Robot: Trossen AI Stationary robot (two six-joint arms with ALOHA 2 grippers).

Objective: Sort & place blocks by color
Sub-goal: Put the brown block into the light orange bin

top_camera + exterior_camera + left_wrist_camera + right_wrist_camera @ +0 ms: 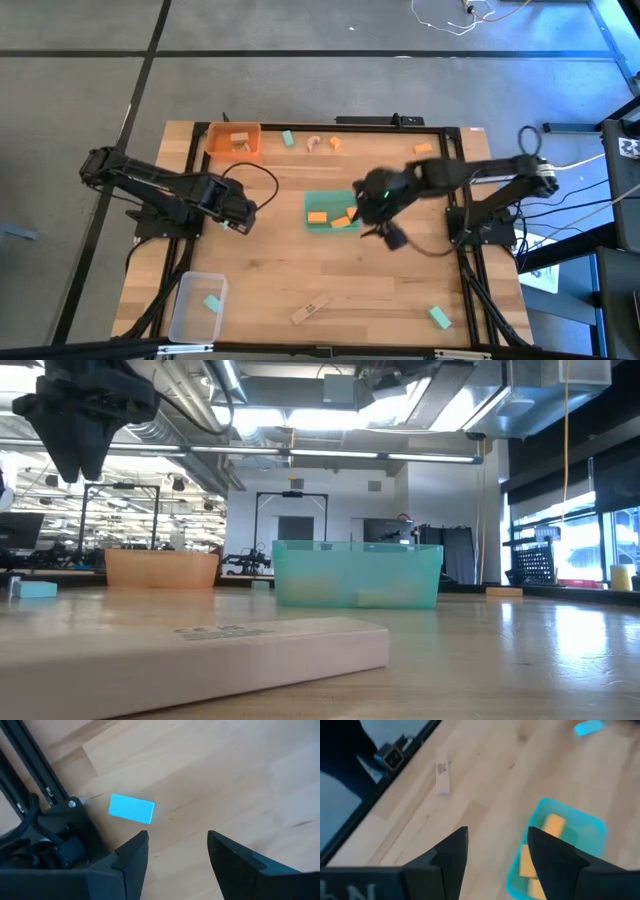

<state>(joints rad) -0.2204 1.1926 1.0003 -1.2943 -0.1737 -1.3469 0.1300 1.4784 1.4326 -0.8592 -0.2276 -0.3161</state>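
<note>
Three orange blocks seemingly lie in green tray; right gripper gapes above its edge.

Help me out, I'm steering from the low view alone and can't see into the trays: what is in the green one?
Observer: From above, the green tray holds orange blocks and no green ones.
Operator: And the orange tray?
Observer: The orange tray holds pale wood blocks.
Operator: Is the right gripper carrying anything?
Observer: No. The right gripper is open and empty, above the table by the green tray's edge.
</note>
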